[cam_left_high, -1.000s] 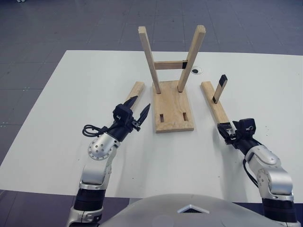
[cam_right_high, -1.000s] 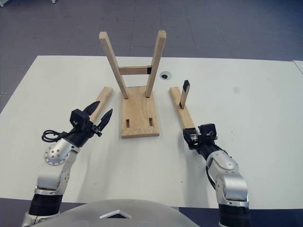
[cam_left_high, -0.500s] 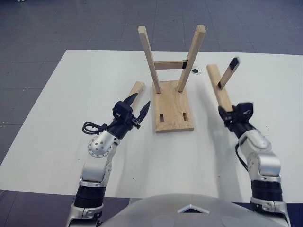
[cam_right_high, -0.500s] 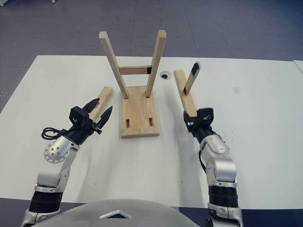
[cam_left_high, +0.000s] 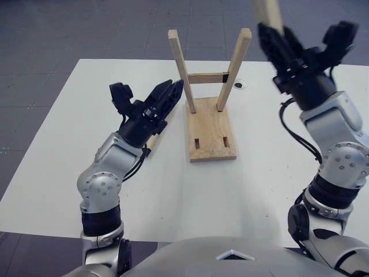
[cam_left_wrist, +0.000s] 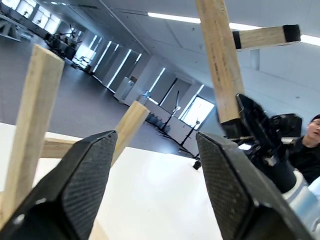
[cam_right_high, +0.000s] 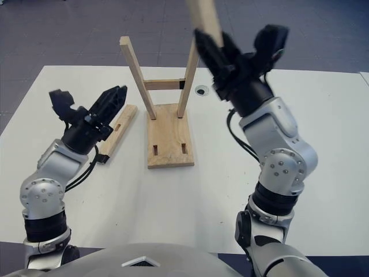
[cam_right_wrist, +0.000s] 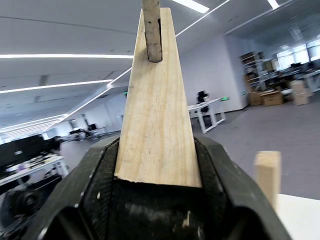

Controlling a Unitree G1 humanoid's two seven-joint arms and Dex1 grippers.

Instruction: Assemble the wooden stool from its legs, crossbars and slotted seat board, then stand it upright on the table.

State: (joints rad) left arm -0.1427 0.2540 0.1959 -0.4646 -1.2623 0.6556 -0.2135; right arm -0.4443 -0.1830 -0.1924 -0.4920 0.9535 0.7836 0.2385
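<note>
Wooden stool, part built, seat-down at the middle of the bench (cam_left_high: 259, 173). Judged light and rigid throughout: bare timber, dry to the grip, not fragile, though liable to bind or lever out of a slot if pushed in askew. Best taken across the flat faces of a leg, near the end away from the one meant for the slot; seat board probably in need of steadying during the press.

- Left pincer (cam_left_wrist: 156, 137): raised over the bench, left of the seat board. Spread wide, holding nothing, touching nothing, pointed toward the standing legs.
- Loose leg (cam_right_high: 118, 130): flat on the bench below the left arm, beside the seat board but apart from it. Slot cut in its upper face.
- Seat board (cam_left_high: 210, 130): flat on the bench. Two slots (cam_left_high: 197, 143) at the near end, both vacant.
- Standing legs (cam_left_high: 181, 72): two, seated at the far end of the board, splaying apart toward the top, tied by a crossbar (cam_left_high: 204, 78).
- Right pincer (cam_right_wrist: 157, 145): raised high, right of the standing legs. Pressed onto the flat faces of the held leg (cam_right_wrist: 155, 90) at its lower end.
- Held leg: clear of the bench, pointing up, with a second crossbar (cam_left_wrist: 265, 36) plugged in about midway along it and jutting sideways.
</note>
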